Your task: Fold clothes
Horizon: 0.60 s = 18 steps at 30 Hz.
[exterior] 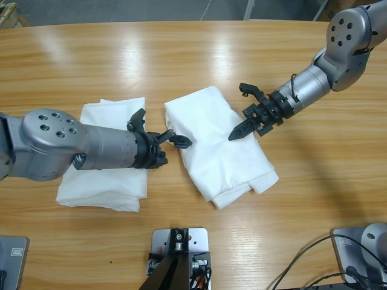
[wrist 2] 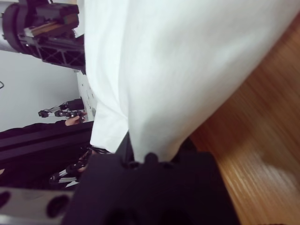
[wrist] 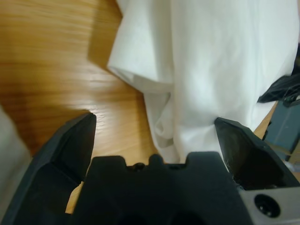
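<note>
Two white T-shirts lay on the wooden table [exterior: 199, 54] when we looked down on it: a folded T-shirt [exterior: 106, 181] at one side, partly under the left arm, and a middle T-shirt [exterior: 217, 142] loosely doubled over near the centre, its lower corner still sticking out unevenly.

We saw the left gripper [exterior: 172, 139] at the near edge of the middle T-shirt, its jaws spread wide and holding nothing; along its wrist camera the shirt's rumpled hem [wrist: 161, 122] sat just ahead of the open jaws. We judged it was poised there to take that edge for a fold.

We saw the right gripper [exterior: 242, 128] come in from the opposite side, over the top of the same shirt. Its wrist camera showed white cloth [wrist 2: 178, 70] rising straight from the gripper's body, so we took it to be closed on a fold of the shirt, likely lifting it.

We noted little in the way: the finished shirt lay close beside the working one, under the left forearm, which could drag it.
</note>
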### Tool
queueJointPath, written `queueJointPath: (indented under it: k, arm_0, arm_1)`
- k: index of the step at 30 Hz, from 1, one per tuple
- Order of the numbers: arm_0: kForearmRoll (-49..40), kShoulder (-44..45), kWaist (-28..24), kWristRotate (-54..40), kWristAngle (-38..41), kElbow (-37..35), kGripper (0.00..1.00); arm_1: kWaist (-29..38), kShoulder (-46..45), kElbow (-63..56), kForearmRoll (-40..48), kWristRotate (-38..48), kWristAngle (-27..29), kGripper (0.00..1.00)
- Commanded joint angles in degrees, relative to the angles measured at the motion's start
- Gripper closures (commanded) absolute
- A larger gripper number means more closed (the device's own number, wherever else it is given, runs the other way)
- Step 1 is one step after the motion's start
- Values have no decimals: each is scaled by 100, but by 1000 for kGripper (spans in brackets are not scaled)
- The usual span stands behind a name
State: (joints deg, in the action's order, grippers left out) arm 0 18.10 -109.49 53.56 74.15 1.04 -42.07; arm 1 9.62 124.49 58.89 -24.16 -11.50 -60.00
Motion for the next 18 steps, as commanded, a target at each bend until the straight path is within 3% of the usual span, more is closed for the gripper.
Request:
queueJointPath:
  k: [1, 9, 18]
  arm_0:
    - [1, -632, 58, 349, 137, -115, 48]
    - [-164, -941, 274, 646, 246, -722, 55]
    - [-236, -1073, 339, 912, 197, -873, 46]
  arm_1:
    - [66, 52, -86, 41, 25, 129, 1000]
    - [64, -2, -88, 37, 25, 129, 1000]
    - [64, -6, -79, 43, -2, 129, 1000]
